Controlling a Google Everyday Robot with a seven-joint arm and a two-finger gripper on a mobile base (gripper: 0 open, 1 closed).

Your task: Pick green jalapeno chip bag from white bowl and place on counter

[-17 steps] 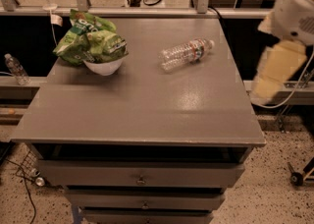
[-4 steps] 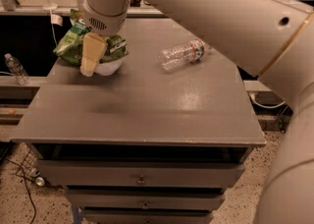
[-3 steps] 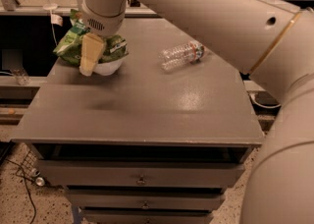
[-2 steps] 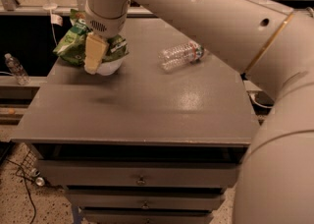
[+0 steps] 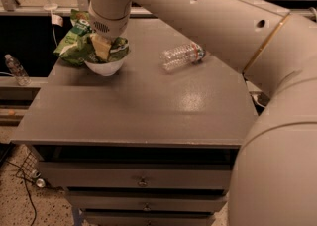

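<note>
Grey counter (image 5: 148,113), pincer (image 5: 102,46) over white bowl (image 5: 105,68)

Bag (image 5: 70,47) partly behind gripper (image 5: 102,50) at bowl (image 5: 105,68)

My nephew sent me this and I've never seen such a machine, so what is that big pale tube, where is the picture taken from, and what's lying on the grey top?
The big pale tube is a robot's arm, reaching in from the right. Its hand is at the far left, down at a white bowl that holds a crinkled green chip bag. Whether the hand grips the bag cannot be told. There is just one picture, looking down from the front onto the counter, the grey top of a drawer cabinet. A clear plastic bottle lies on its side further right.
</note>
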